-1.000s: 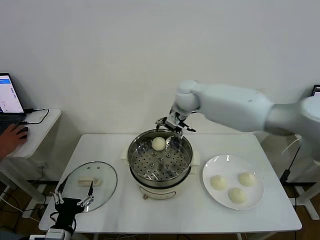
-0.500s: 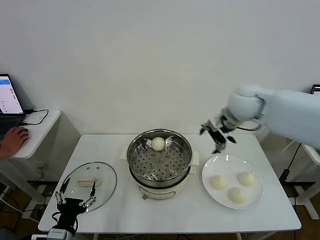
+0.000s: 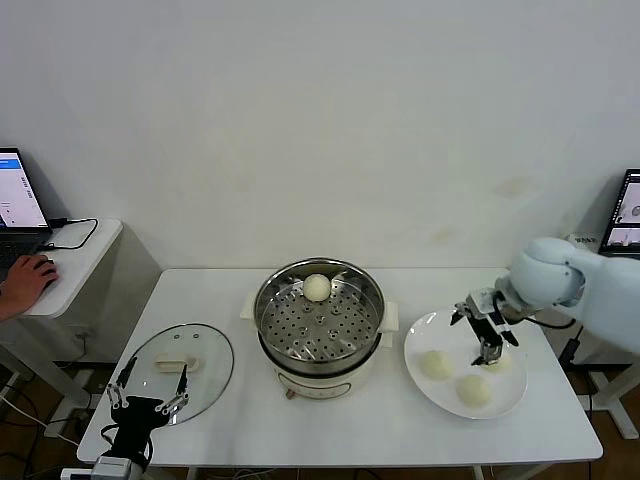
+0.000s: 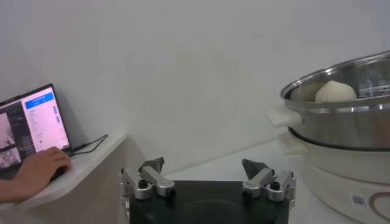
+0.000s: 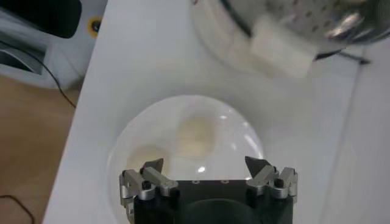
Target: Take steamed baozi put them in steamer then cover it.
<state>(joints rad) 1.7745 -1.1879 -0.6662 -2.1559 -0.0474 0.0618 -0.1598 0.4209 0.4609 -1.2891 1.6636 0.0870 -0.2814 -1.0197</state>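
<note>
Right arm reaches in from the bench's right edge, wrist bent downward; right gripper hangs low, fingers spread apart. Left gripper sits parked at the front-left corner, fingers apparently spread, arm mostly hidden.

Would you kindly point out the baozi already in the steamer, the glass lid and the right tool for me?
baozi in the steamer (image 3: 317, 288), head view, middle of the bun's top.
glass lid (image 3: 205, 352), head view, bare glass beside its handle.
right tool (image 3: 490, 350), head view, midway between its open fingertips, above the plate.
</note>
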